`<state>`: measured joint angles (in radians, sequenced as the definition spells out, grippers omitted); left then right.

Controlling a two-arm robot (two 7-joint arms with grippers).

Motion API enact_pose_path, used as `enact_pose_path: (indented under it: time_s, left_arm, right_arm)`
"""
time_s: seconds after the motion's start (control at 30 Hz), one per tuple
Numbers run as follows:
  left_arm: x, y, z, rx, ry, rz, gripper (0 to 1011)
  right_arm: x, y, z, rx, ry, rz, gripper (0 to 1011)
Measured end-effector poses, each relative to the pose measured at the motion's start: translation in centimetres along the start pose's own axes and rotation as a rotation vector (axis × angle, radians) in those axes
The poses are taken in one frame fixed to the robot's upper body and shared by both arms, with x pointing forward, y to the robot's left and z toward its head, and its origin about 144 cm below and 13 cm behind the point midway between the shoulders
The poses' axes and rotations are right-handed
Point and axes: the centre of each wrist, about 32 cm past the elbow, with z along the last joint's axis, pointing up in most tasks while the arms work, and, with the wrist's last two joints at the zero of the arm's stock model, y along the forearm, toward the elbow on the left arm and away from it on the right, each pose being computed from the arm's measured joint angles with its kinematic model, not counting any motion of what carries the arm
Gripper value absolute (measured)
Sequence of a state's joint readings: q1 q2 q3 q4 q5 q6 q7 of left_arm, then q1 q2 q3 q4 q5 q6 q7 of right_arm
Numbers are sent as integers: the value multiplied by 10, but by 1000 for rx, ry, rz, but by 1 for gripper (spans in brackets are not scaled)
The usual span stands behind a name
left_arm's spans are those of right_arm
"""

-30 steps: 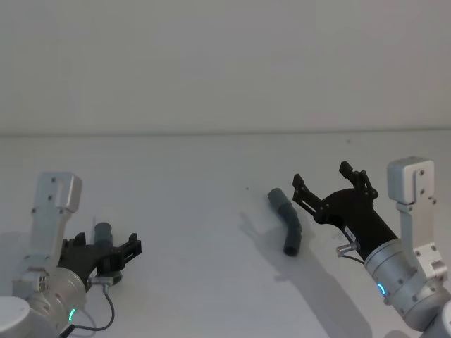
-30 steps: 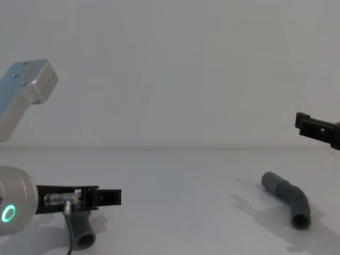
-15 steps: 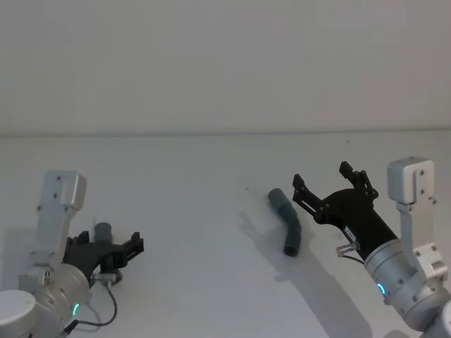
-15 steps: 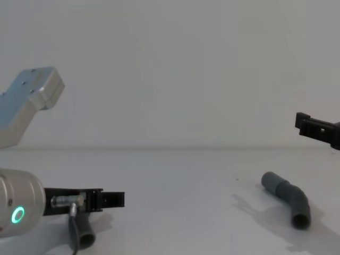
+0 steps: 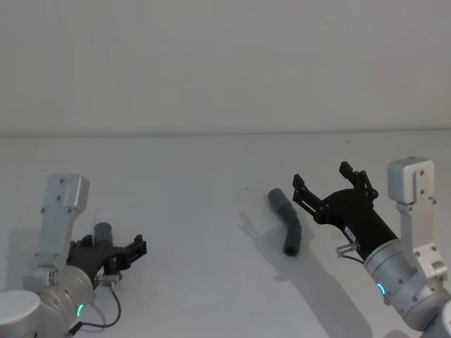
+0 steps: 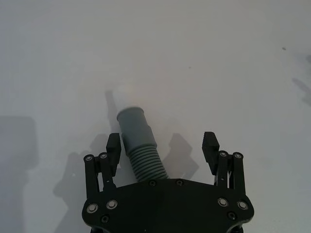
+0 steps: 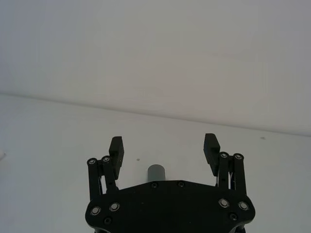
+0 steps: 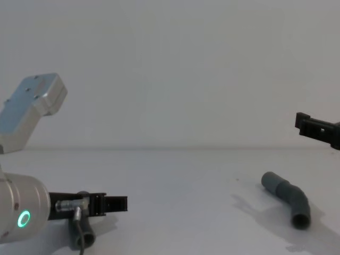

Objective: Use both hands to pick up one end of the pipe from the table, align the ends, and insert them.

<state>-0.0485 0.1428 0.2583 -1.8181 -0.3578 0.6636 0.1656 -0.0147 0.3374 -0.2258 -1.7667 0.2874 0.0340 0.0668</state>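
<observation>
Pipe work here is at the picking-up step: both halves lie on the table (image 5: pixel 197 211), well apart, and neither is gripped. The left piece (image 6: pixel 138 141) sits at the near left, and the left hand (image 6: pixel 162 144) is down low over it with its fingers spread wide, one on each side of the ribbed part. The hose lies closer to one finger, with clear table on the other side, and its smooth cuff (image 6: pixel 132 119) pokes out past the fingertips. The right piece (image 5: pixel 287 222) is a bent length near the middle right. The right hand (image 5: pixel 323 176) hangs just beside it, raised off the table, also wide open and holding nothing.

I'd say the left hand's next move is simply to close on the ribs, perhaps after a small sideways nudge to centre the hose. The right hand has more to do: drop down, straddle its piece, then close before any lifting or lining-up.
</observation>
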Motion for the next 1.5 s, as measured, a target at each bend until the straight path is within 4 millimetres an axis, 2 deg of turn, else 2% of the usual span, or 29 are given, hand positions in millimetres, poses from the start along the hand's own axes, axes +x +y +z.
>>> enact_pose_path:
  time_s: [0.27,0.63,0.67,0.87,0.9,1.0,1.5]
  left_arm:
    - [0,-1,0,10,4,3,979]
    - [-1,-1,0,17,6,4,682]
    - [-1,-1,0,18,7,4,623]
    - [-1,-1,0,20,7,5,462]
    - [-1,-1,0,20,7,5,399]
    - [-1,-1,0,21,7,5,342]
    - [-1,-1,0,22,8,4,329]
  right_arm:
    - [0,0,0,0,0,0,1002]
    - [0,0,0,0,0,0,1002]
    - [0,0,0,0,0,0,1002]
    - [0,0,0,0,0,0,1002]
    - [0,0,0,0,0,0,1002]
    - [0,0,0,0,0,0,1002]
    - [0,0,0,0,0,0,1002]
